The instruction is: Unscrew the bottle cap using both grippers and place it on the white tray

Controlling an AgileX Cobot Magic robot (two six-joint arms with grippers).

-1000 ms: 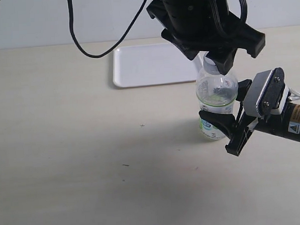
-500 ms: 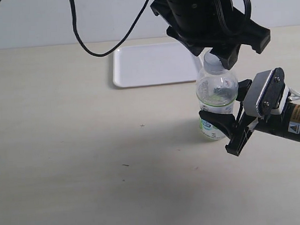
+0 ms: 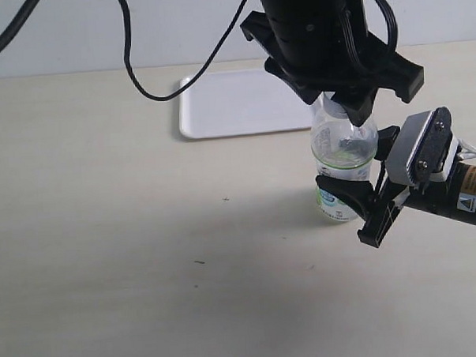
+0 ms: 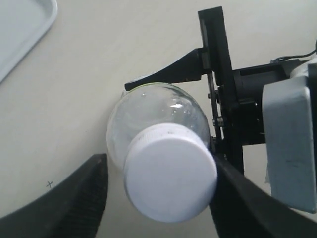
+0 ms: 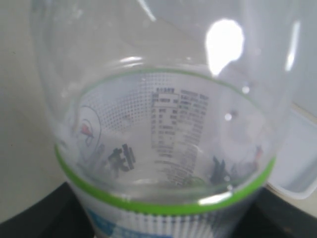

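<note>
Now: right pincer clamps bottle low at label, bracing it upright on counter against twist. Left pincer straddles bottle cap, fingers apart, unclamped. Cap sits on neck; white tray behind.

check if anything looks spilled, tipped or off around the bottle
Nothing stands out. The bottle stands upright on the table, bottle cap on, no spill; right gripper clamps its lower body, left gripper straddles the cap.

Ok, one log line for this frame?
right tool: shut on bottle | left tool: open around bottle cap, gap on one side | bottle cap: on bottle | white tray: no cap yet
</note>
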